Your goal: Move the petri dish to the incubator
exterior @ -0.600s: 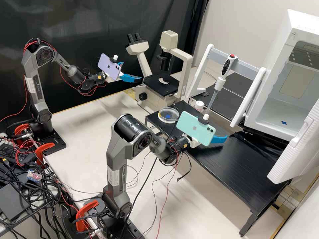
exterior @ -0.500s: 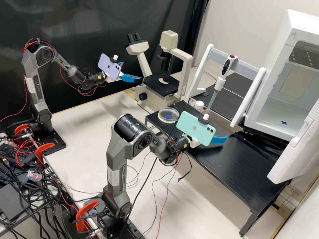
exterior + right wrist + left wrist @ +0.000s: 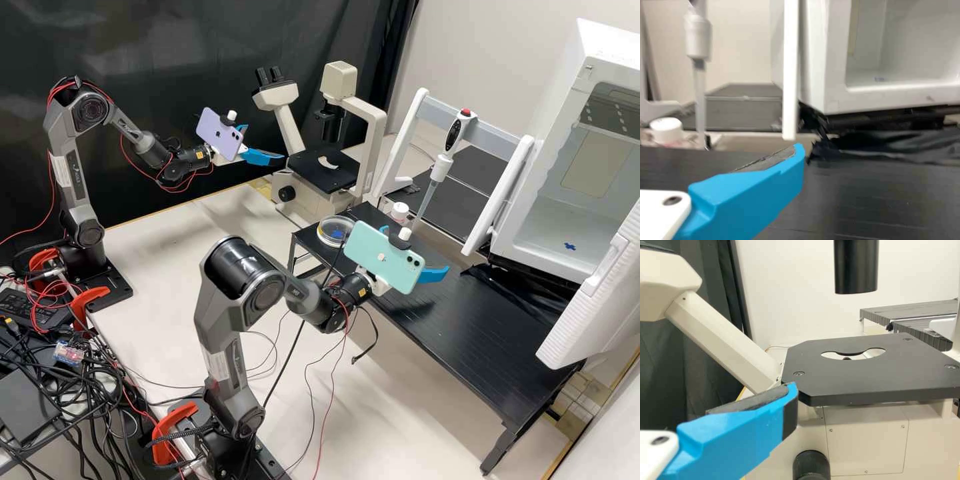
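Blue fingers spread wide, the left end effector [image 3: 265, 142] hangs near the microscope's [image 3: 343, 80] stage edge. The petri dish [image 3: 337, 233] sits by the black worktop's [image 3: 467, 333] left edge; the right end effector [image 3: 417, 249], also wide, hovers over that worktop, short of the open incubator [image 3: 575, 87].

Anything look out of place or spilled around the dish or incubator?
Black sheeting lies crumpled in front of the incubator, bunched rather than flat. Cables lie tangled near the arm bases. The dish seems to sit flat on the black rack; I see no spill.
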`<action>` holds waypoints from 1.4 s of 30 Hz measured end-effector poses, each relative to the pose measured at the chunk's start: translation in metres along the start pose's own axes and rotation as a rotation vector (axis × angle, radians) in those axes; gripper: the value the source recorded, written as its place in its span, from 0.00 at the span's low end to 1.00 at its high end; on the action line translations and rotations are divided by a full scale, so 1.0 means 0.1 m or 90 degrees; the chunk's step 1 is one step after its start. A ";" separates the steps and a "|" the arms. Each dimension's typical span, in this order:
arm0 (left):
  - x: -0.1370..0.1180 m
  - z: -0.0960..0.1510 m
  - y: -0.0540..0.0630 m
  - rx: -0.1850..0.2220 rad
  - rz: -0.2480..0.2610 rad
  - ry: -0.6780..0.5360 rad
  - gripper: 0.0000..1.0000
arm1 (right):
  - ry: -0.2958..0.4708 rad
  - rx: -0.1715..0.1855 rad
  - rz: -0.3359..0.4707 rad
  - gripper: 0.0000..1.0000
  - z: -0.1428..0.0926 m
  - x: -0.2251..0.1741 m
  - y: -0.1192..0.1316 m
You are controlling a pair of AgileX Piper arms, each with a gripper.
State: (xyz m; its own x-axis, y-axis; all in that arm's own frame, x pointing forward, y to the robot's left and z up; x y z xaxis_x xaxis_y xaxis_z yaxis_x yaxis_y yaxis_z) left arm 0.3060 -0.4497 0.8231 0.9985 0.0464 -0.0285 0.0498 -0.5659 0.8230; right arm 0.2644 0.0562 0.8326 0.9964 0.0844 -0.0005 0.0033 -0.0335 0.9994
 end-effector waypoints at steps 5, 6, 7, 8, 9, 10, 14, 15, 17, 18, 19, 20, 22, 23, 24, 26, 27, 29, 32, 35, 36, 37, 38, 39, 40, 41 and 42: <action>0.00 0.00 0.00 0.000 0.000 0.000 1.00 | 0.084 -0.003 -0.007 1.00 -0.28 -0.22 -0.09; 0.00 0.00 0.00 0.000 0.000 0.000 1.00 | 0.102 -0.012 -0.014 1.00 -0.34 -0.27 -0.13; 0.00 0.00 0.00 0.000 0.000 0.000 1.00 | 0.117 -0.018 -0.022 1.00 -0.39 -0.30 -0.18; 0.00 0.00 0.00 0.000 0.000 0.000 1.00 | 0.127 -0.023 -0.026 1.00 -0.43 -0.33 -0.22; 0.00 0.00 0.00 0.000 0.000 0.000 1.00 | 0.145 -0.034 -0.034 1.00 -0.50 -0.37 -0.28; 0.00 0.00 0.00 0.000 0.000 0.000 1.00 | 0.152 -0.039 -0.038 1.00 -0.52 -0.39 -0.30; 0.00 0.00 0.00 0.000 0.000 0.000 1.00 | 0.182 -0.067 -0.066 1.00 -0.65 -0.48 -0.48; 0.00 0.00 0.00 0.000 0.000 0.000 1.00 | 0.186 -0.073 -0.077 1.00 -0.67 -0.48 -0.53; 0.00 0.00 0.00 0.000 0.000 0.000 1.00 | 0.188 -0.081 -0.088 1.00 -0.69 -0.49 -0.60; 0.00 0.00 0.00 0.000 0.000 0.000 1.00 | 0.185 -0.084 -0.095 1.00 -0.69 -0.48 -0.65; 0.00 0.00 0.00 0.000 0.000 0.000 1.00 | 0.184 -0.084 -0.102 1.00 -0.68 -0.48 -0.68; 0.00 0.00 0.00 0.000 0.000 0.000 1.00 | 0.181 -0.083 -0.107 1.00 -0.68 -0.48 -0.71; 0.00 0.00 0.00 0.000 0.000 0.000 1.00 | 0.168 -0.082 -0.118 1.00 -0.64 -0.45 -0.79; 0.00 0.00 0.00 0.000 0.000 0.000 1.00 | 0.160 -0.083 -0.123 1.00 -0.62 -0.43 -0.83; 0.00 0.00 0.00 0.000 0.000 0.000 1.00 | 0.155 -0.086 -0.128 1.00 -0.60 -0.42 -0.86; 0.00 0.00 0.00 0.000 0.000 0.000 1.00 | 0.139 -0.090 -0.141 1.00 -0.55 -0.38 -0.92; 0.00 0.00 0.00 0.000 0.000 0.000 1.00 | 0.132 -0.093 -0.150 1.00 -0.52 -0.37 -0.96; 0.00 0.00 0.00 0.000 0.000 0.000 1.00 | 0.118 -0.095 -0.164 1.00 -0.47 -0.34 -1.03; 0.00 0.00 0.00 0.000 0.000 0.000 1.00 | 0.106 -0.090 -0.168 1.00 -0.41 -0.30 -1.08; 0.00 0.00 0.00 0.000 0.000 0.000 1.00 | 0.108 -0.086 -0.159 0.00 -0.40 -0.26 -1.09; 0.00 0.00 0.00 0.000 0.000 0.000 1.00 | 0.111 -0.085 -0.159 0.00 -0.40 -0.26 -1.09; 0.00 0.00 0.00 0.000 0.000 0.000 1.00 | 0.110 -0.084 -0.160 0.00 -0.39 -0.26 -1.09; 0.00 0.00 0.00 0.000 0.000 0.000 1.00 | 0.112 -0.080 -0.161 0.00 -0.39 -0.26 -1.10; 0.00 0.00 0.00 0.000 0.000 0.000 1.00 | 0.112 -0.078 -0.161 0.00 -0.39 -0.25 -1.10; 0.00 0.00 0.00 0.000 0.000 0.000 1.00 | 0.114 -0.077 -0.164 0.00 -0.38 -0.25 -1.10; 0.00 0.00 0.00 0.000 0.000 0.000 1.00 | 0.116 -0.075 -0.167 0.00 -0.38 -0.25 -1.10; 0.00 0.00 0.00 0.000 0.000 0.000 1.00 | 0.117 -0.076 -0.168 0.00 -0.38 -0.25 -1.10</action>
State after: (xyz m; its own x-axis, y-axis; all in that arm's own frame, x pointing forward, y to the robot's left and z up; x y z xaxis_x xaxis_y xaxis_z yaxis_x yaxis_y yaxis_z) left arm 0.3060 -0.4497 0.8231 0.9985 0.0464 -0.0285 0.0498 -0.5659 0.8230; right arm 0.2363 0.0951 0.7243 0.9309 0.2527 -0.2639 0.2377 0.1295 0.9627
